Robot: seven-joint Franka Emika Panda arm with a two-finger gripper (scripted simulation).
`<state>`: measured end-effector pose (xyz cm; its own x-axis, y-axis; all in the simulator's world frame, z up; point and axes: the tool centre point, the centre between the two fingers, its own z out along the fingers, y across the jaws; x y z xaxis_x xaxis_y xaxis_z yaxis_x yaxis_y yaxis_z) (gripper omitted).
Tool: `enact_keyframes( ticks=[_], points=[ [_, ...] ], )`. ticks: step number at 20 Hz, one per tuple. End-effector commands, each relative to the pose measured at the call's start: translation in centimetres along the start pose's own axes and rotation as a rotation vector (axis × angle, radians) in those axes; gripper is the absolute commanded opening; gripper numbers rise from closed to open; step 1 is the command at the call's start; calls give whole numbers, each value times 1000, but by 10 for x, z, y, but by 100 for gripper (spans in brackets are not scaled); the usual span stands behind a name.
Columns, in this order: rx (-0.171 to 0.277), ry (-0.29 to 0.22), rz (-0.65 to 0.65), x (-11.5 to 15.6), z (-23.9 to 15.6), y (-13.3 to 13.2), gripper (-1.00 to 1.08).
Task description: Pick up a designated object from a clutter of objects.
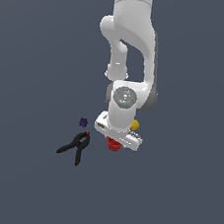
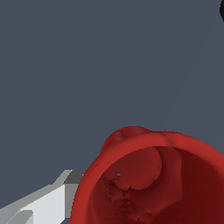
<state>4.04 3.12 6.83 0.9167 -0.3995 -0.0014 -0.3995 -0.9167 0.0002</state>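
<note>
The red cup (image 1: pixel 113 144) sits directly under my gripper (image 1: pixel 115 140) in the exterior view, with only its lower part showing below the white hand. In the wrist view the red cup (image 2: pixel 153 179) fills the near corner, its mouth and smooth rim facing the camera. One grey finger (image 2: pixel 48 203) lies against its outer wall; the other finger is hidden. The gripper looks shut on the cup. The clutter lies around it: a yellow ball (image 1: pixel 135 125), a tiny dark purple piece (image 1: pixel 83 122) and a black clamp (image 1: pixel 74 148) with an orange tip.
Everything rests on a plain dark grey surface (image 1: pixel 21 182). The clamp and purple piece lie on the exterior view's left of the hand. The yellow ball is half hidden behind the wrist. The white arm (image 1: pixel 131 32) rises behind the hand.
</note>
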Motion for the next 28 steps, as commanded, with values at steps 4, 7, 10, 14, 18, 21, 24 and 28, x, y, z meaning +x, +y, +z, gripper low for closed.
enact_keyframes(
  ticks=[4, 7, 10, 14, 18, 21, 24, 28],
  points=[
    [1, 2, 0, -14, -28, 6, -100],
    [1, 2, 0, -24, -48, 11, -100],
    [1, 2, 0, -36, -70, 16, -100],
    [1, 2, 0, -52, -100, 23, -100],
    [1, 2, 0, -67, -131, 30, -100],
    [1, 2, 0, -79, -154, 36, -100],
    [1, 2, 0, -91, -178, 41, -100],
    [1, 2, 0, -108, -211, 49, -100]
  ],
)
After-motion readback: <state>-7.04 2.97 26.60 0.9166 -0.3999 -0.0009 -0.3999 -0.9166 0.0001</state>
